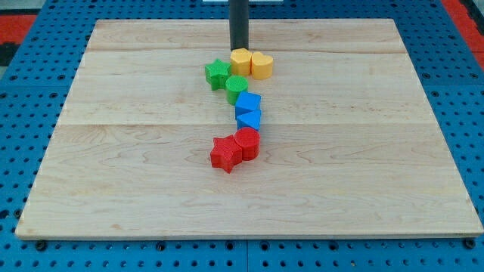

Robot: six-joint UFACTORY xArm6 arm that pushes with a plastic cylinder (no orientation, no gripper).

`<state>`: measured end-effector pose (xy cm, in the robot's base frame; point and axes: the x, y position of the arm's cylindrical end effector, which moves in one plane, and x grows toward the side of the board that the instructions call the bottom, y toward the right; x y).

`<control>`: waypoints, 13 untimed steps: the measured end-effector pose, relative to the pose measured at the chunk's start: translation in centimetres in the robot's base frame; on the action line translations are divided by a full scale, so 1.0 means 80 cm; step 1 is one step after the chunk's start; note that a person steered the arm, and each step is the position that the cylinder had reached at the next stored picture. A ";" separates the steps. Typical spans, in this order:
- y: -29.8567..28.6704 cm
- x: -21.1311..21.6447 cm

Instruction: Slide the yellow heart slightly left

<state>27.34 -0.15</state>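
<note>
The yellow heart point(262, 65) lies near the top middle of the wooden board point(136, 151), touching a yellow hexagon point(241, 60) on its left. My tip point(239, 48) stands just behind the yellow hexagon, at its top edge, to the upper left of the heart. A green star point(218, 73) and a green round block point(237, 88) lie just below the yellow pair.
A blue block point(248, 102) and a blue triangular block point(248, 119) sit below the green ones. A red star point(225, 153) and a red cylinder point(246, 143) lie at the chain's lower end. A blue pegboard point(30, 113) surrounds the board.
</note>
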 end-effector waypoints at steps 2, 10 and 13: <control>0.015 0.002; 0.068 0.055; 0.140 0.124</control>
<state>37.23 11.03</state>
